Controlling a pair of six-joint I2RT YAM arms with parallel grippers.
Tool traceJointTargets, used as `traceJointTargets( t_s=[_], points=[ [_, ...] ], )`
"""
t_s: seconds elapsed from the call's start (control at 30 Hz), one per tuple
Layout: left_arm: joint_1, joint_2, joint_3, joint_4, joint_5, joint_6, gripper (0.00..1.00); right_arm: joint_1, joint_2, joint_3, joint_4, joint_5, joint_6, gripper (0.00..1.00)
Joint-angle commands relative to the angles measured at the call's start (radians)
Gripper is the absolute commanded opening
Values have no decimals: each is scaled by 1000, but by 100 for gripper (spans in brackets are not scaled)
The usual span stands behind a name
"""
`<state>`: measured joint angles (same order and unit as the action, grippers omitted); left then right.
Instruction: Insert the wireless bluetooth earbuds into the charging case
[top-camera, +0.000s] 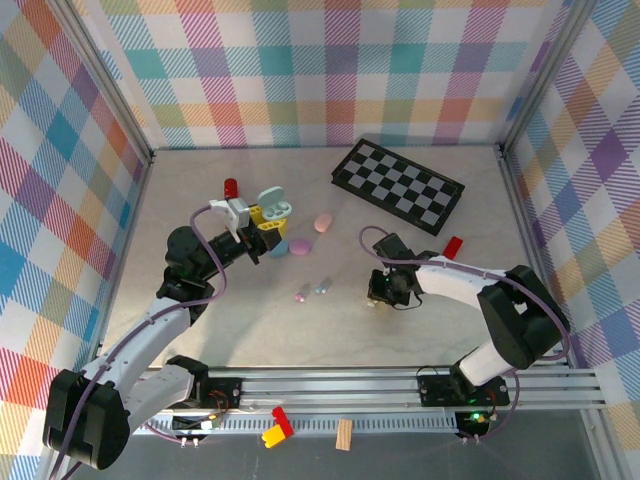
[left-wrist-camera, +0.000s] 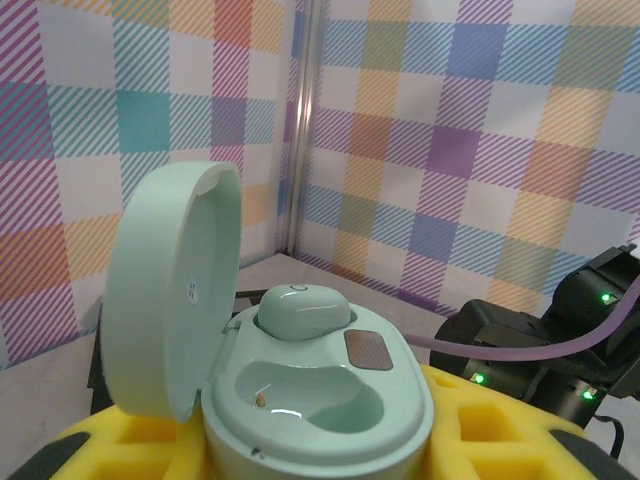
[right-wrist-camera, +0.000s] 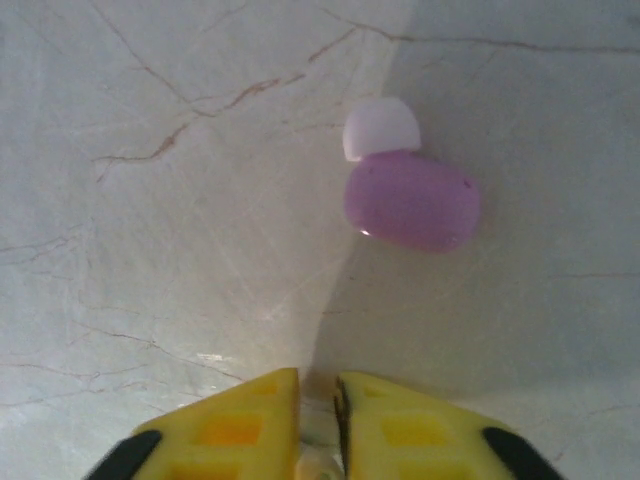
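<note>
**Mint charging case (left-wrist-camera: 395, 385) sitting open in the left gripper (top-camera: 265, 225)**

Yellow fingers (left-wrist-camera: 500, 430) of the left gripper are pinching the charging case from both sides and holding it raised above the table (top-camera: 200, 310), with its round lid (left-wrist-camera: 170, 290) standing up on the left of the left wrist view. What looks like a mint bud (left-wrist-camera: 303, 310) is sitting in the far socket of the case, and the nearer socket is showing as a smooth hollow. In the top view the held case is hanging left of centre, near a pink case (top-camera: 323, 222) and a purple case (top-camera: 299, 247) that are lying on the table.

Right of centre, the right gripper (right-wrist-camera: 318, 385) is pointing down at the marble surface. Its yellow fingers are standing almost pressed together, leaving only a thin slit. Something pale is showing in that slit at the bottom edge of the right wrist view, and I cannot tell whether it is being pinched.

Just beyond those fingertips, a purple earbud (right-wrist-camera: 412, 200) with a whitish tip is lying on the table, apart from the fingers. Between the two arms, a pinkish earbud (top-camera: 302, 296) and a pale blue earbud (top-camera: 322, 288) are lying loose close together. A checkerboard (top-camera: 400, 185) is lying at the back.
</note>
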<state>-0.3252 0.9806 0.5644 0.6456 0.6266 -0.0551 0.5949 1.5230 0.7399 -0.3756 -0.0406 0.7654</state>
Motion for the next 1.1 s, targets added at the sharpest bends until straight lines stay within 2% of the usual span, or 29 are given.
traceJointTargets(
  t_s=[0.0,0.13,0.33,0.6,0.7,0.83,0.93,1.07],
  points=[
    [9,-3,13,-6,7,10,33,-4,-14,17,-48,81,-33,26],
    [9,-9,6,-10,4,9,32,-4,-83,19,-82,121,-67,39],
    [9,-20,-18,3,-24,11,32,2,-170,58,-196,162,-188,41],
    [9,-11,-22,15,-27,7,32,7,-181,24,-180,-1,-153,40],
    [9,-6,-24,17,-29,10,32,31,-172,14,-166,-21,-144,40],
    [9,10,-20,35,-19,-2,32,48,-123,17,-157,-12,-127,31],
    [8,10,-17,31,-16,-2,32,47,-90,16,-138,-6,-115,22],
    [9,2,-18,15,-18,8,32,48,-60,17,-111,-26,-105,16]
  ],
)
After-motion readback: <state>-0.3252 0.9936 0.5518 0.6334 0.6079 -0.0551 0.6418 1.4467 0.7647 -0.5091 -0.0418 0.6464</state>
